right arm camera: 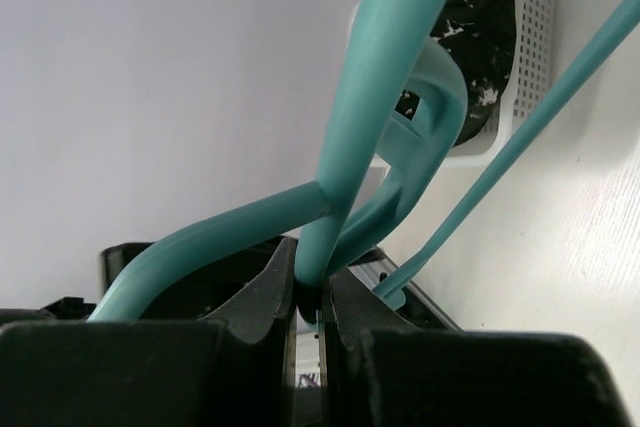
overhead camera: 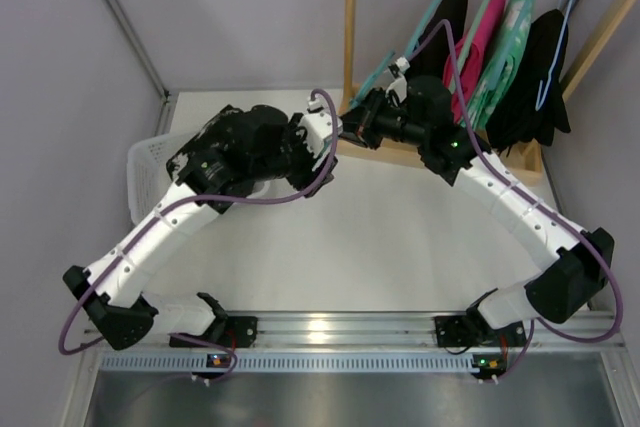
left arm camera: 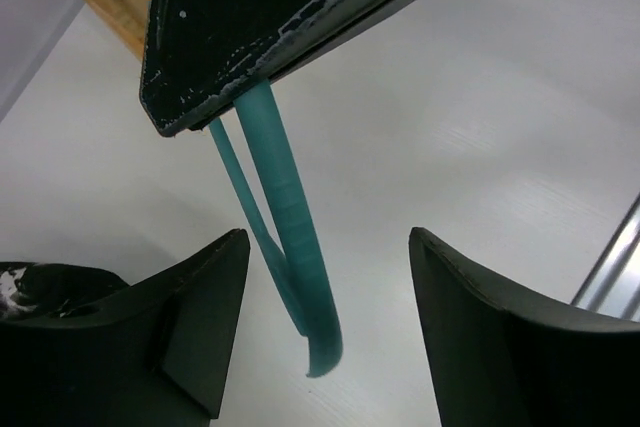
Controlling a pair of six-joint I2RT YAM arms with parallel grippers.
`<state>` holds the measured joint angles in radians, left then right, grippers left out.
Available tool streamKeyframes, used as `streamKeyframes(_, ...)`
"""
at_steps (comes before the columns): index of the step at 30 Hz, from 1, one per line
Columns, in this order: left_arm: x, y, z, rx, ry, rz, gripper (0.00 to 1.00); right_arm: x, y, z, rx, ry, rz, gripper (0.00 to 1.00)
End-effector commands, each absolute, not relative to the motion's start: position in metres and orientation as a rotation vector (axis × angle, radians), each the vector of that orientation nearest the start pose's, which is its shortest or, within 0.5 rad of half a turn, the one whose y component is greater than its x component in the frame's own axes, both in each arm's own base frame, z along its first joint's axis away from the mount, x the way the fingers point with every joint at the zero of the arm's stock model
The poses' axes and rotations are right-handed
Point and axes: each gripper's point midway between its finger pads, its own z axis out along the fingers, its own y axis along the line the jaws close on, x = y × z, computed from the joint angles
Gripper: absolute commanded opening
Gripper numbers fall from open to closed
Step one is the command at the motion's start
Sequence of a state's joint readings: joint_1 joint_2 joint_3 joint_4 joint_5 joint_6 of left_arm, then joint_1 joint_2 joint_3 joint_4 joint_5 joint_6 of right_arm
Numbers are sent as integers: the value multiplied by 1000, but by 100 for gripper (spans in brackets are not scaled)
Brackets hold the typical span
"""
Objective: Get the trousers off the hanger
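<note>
Left arm (overhead camera: 150, 232): I see it rising from its near-left base, elbow bowed outward, forearm angled in toward centre.
Left gripper (left arm camera: 328, 247): jaws apart, fingers clasping nothing.
Right arm (overhead camera: 510, 197): bowed out to the right, forearm reaching back toward centre.
Right gripper (right arm camera: 312, 287): jaws pressed together, clamped on the hanger (right arm camera: 370, 97).

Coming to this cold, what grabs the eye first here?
A bare teal hanger is pinched in the shut right tool over the middle of the table, near the wooden rack. The open left tool faces it, the hanger's curved end showing between its fingers. The black-and-white trousers lie in the white basket at the table's left edge.
</note>
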<state>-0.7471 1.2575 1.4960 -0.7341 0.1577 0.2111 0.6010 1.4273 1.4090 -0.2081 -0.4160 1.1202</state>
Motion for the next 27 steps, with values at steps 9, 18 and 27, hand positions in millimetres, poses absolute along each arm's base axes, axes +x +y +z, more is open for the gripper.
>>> streamKeyframes(9, 278, -257, 307, 966, 1898, -302, 15, 290, 330, 406, 212, 1991, 1603, 0)
streamKeyframes(18, 273, -252, 317, 827, 1924, -360, 0, 293, 325, 406, 137, 1943, 1534, 47)
streamKeyframes(27, 274, -216, 335, 701, 1906, -343, 0, 278, 311, 422, -42, 1822, 1453, 99)
